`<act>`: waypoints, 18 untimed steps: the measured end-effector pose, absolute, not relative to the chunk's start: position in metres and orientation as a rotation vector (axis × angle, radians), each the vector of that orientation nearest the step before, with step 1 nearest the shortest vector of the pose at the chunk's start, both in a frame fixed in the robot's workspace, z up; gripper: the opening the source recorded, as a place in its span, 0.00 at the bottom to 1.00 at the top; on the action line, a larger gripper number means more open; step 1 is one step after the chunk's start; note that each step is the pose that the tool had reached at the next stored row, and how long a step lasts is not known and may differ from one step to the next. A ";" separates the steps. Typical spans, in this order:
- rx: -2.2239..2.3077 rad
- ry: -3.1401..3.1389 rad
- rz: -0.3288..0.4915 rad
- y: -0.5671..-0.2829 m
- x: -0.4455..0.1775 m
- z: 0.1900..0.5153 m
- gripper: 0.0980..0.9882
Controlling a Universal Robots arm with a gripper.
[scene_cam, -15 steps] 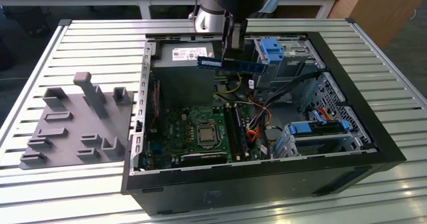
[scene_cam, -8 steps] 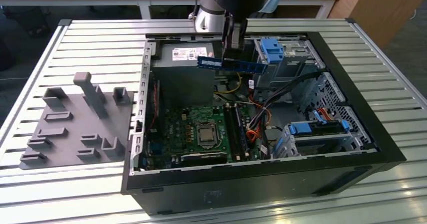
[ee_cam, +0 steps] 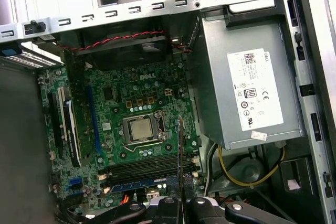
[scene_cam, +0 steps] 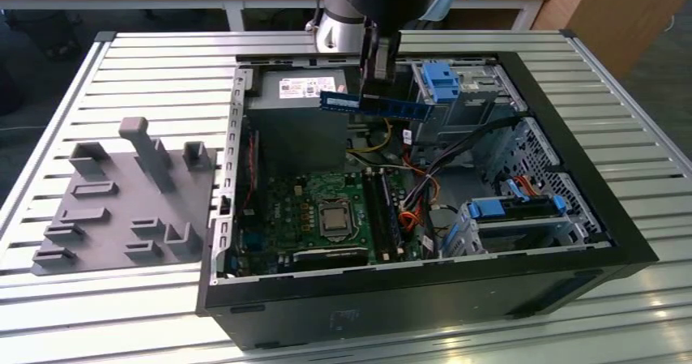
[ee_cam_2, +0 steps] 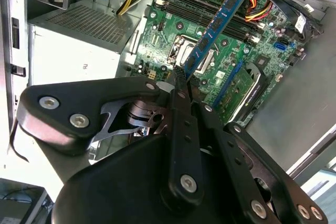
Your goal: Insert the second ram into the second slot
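Jaws of my black gripper (ee_cam_2: 181,77) are clamped on the thin blue circuit-board ram stick (ee_cam_2: 215,27), held level above the open black computer case (scene_cam: 433,299). The dark memory slots (ee_cam: 142,165) on the green motherboard (ee_cam: 113,124) lie below, well apart, and the stick's long axis seems to cross theirs.

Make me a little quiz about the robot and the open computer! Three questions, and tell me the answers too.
1. True or false: the gripper holds the second ram in the air, not seated in a slot.
2. What colour are the drive-bay clips? A red, B blue, C yellow.
3. Fill in: the grey holder block lies on the exterior view's ____ of the computer case.
Key: 1 true; 2 B; 3 left.
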State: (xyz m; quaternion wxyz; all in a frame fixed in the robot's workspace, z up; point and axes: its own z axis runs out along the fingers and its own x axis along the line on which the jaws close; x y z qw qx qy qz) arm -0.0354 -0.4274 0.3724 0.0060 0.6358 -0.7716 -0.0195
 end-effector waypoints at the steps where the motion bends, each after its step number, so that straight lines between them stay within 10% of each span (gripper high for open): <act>1: 1.988 -2.416 -0.061 -0.427 -0.035 0.372 0.04; 18: 1.969 -2.432 -0.061 -0.427 -0.035 0.372 0.04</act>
